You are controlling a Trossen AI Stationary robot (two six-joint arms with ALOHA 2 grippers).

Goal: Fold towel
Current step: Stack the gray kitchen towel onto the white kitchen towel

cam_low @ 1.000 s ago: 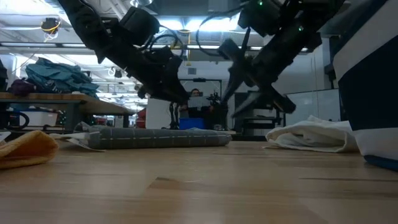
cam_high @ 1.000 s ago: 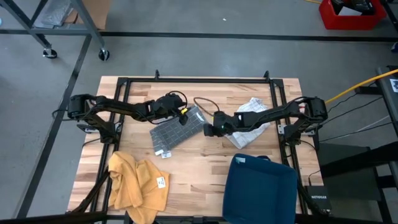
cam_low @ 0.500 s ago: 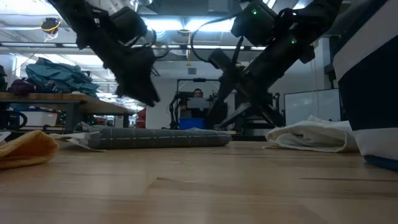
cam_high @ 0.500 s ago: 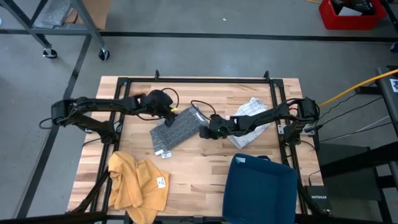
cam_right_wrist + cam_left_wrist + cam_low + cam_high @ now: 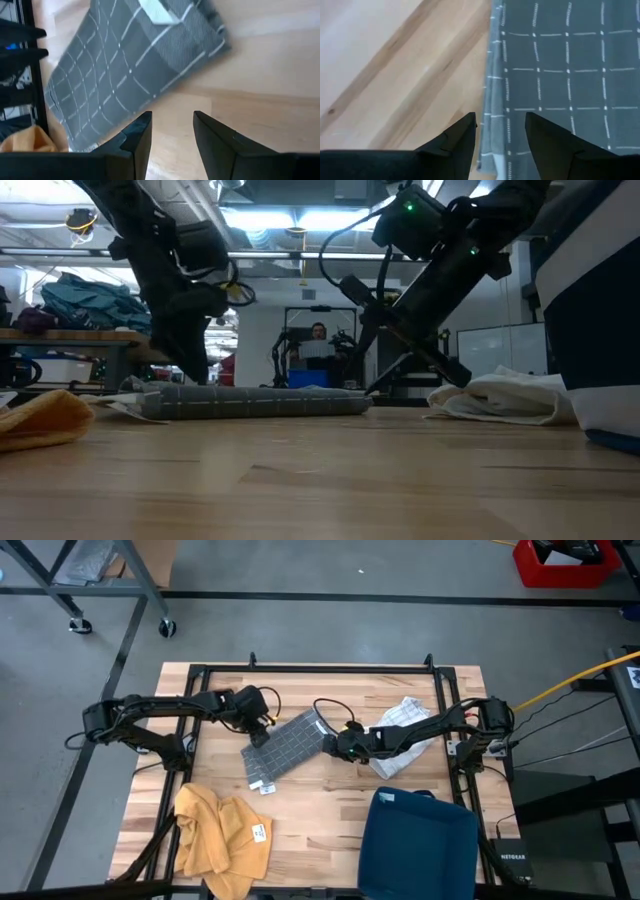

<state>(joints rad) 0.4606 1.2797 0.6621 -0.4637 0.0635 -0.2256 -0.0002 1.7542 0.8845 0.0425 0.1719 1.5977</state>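
A grey checked towel (image 5: 285,750), folded into a thick strip, lies flat and slantwise on the middle of the table. My left gripper (image 5: 262,735) is open and points steeply down over the towel's left long edge (image 5: 492,85). Its fingers (image 5: 455,140) stand on either side of that edge, just above it in the low view (image 5: 190,365). My right gripper (image 5: 335,748) is open too. It hovers over bare wood beside the towel's right end (image 5: 210,45), where a white label (image 5: 157,12) shows. I see neither gripper touching the towel.
A crumpled white cloth (image 5: 405,735) lies under the right arm at the table's right. A yellow cloth (image 5: 220,835) sits at the near left, and a dark blue cloth-covered bulk (image 5: 420,845) at the near right. Bare wood (image 5: 330,800) lies in front of the towel.
My left gripper has swung from the towel's far right corner toward the table's left and a little nearer, tipping from a slant to steeply down over the towel's left edge. My right gripper has sunk a little and rolled. The towel has stayed put.
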